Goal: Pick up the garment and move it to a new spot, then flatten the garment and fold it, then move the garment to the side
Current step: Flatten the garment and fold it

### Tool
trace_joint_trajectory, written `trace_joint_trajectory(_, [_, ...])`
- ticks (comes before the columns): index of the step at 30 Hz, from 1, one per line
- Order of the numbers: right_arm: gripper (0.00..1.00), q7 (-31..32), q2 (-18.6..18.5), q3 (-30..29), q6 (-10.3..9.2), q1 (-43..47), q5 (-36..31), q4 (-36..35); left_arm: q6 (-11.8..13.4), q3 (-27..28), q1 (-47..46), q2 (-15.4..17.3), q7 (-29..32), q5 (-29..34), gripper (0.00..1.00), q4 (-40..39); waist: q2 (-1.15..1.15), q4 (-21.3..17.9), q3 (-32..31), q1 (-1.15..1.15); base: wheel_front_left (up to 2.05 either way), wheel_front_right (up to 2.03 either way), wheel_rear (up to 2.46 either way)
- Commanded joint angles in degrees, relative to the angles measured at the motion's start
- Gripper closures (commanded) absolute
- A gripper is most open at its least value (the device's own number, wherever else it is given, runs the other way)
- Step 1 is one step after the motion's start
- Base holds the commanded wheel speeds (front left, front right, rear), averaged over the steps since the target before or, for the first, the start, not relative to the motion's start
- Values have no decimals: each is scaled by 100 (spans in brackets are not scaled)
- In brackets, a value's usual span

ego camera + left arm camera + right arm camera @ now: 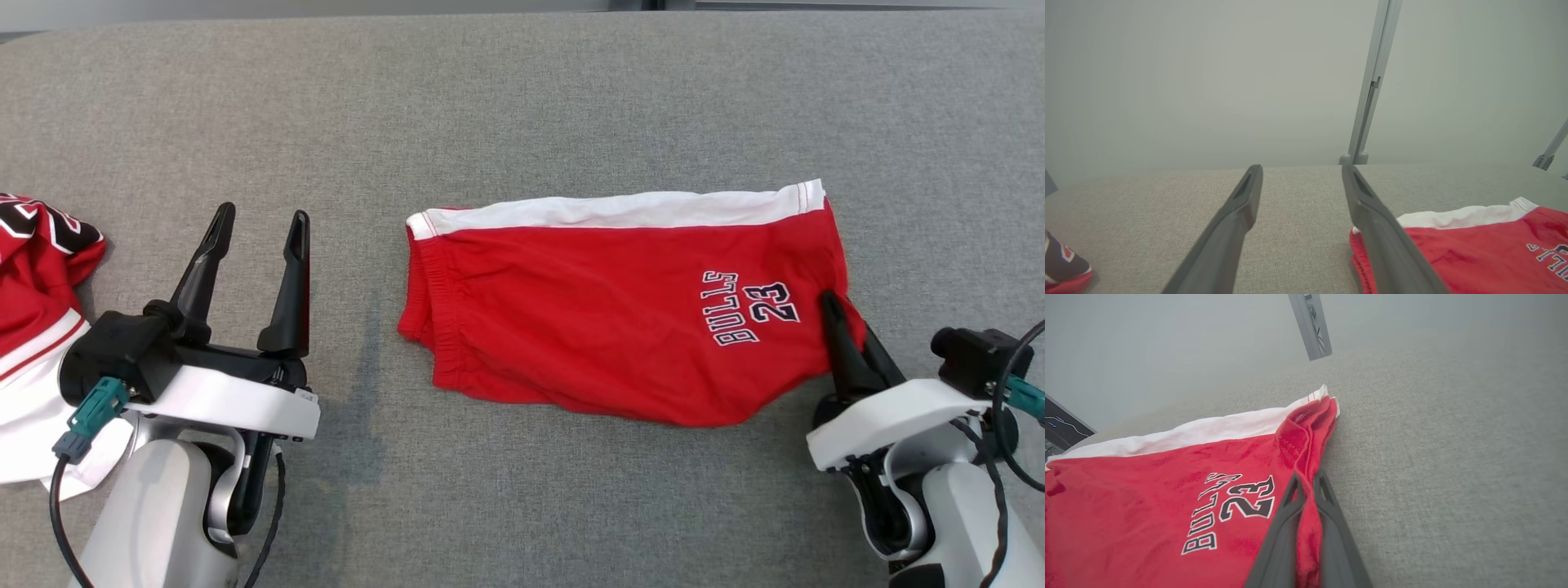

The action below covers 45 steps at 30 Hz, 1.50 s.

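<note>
A pair of red shorts [604, 318] is laid flat on the grey cloth-covered bench [522, 106], near its middle and somewhat to the right. A white band [620, 211] is seen along the far edge of the shorts, and the lettering "BULLS 23" [747, 306] is printed near their right end. The right jaws are closed on the right edge of the shorts, where a fold of red cloth is pinched between the two dark fingers [1278, 547] and drawn up into a small ridge. The left jaws are held wide open and empty above bare bench, the left fingers [287, 282] well apart from the left end of the shorts. A second garment [33, 310], red and white, is crumpled at the left edge of the bench, just beside the left arm [163, 506].
</note>
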Motion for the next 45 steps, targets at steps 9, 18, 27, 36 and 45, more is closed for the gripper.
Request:
trace_joint_trajectory(9, [100,532,102,790,2,-503,293,-856,99,38,-1,90,28,-72,0,8,0,-27,-96,0,0,0,0])
trace_joint_trajectory(18, [100,542,177,2054,2,-1255,852,-757,99,-39,-60,65,54,-102,0,117,0,220,-156,0,0,0,0])
trace_joint_trajectory(27, [100,197,168,3442,2,-1693,1738,-103,72,-131,-60,-37,-21,-136,0,277,0,566,-165,0,0,0,0])
trace_joint_trajectory(36, [100,-248,175,4191,2,-1990,2341,645,26,-202,-159,-75,-103,-165,0,536,0,714,-128,0,0,0,0])
trace_joint_trajectory(45, [0,-796,168,4455,2,-2301,2698,864,13,-254,-231,-75,-150,-168,0,677,0,626,-181,0,0,0,0])
